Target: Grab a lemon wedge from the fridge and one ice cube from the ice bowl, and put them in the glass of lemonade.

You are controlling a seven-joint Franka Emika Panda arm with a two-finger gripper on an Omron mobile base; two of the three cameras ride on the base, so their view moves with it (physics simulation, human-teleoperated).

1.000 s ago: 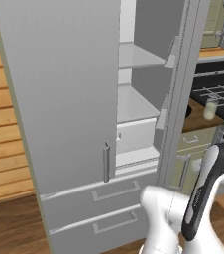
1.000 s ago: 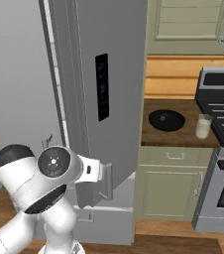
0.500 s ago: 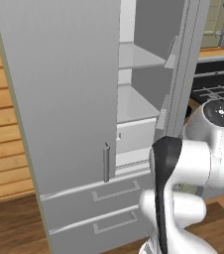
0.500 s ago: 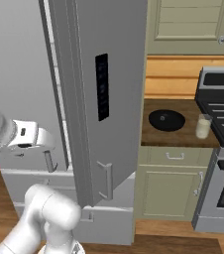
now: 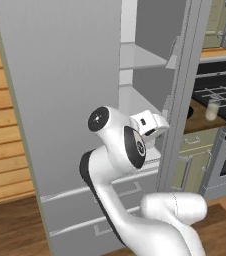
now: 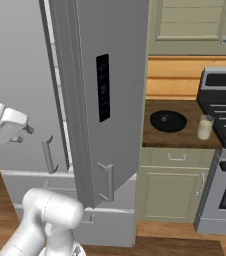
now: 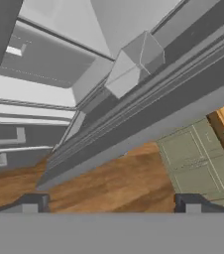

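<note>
Pincer (image 7: pixel 111 203) wide open, empty, facing open fridge (image 7: pixel 59 79).

The arm (image 5: pixel 120 165) is glossy white, built of thick rounded segments with black bands and round dark caps at its joints. Its hand (image 6: pixel 5 124) is a white boxy block with a small dark mark. Two small dark fingertips (image 7: pixel 29 203) are square-ended.

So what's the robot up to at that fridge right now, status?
Fingers wide open, holding nothing, hand at the fridge opening. Right door ajar. No lemon wedge spotted yet. Ice bowl and glass of lemonade wait on the counter.
</note>
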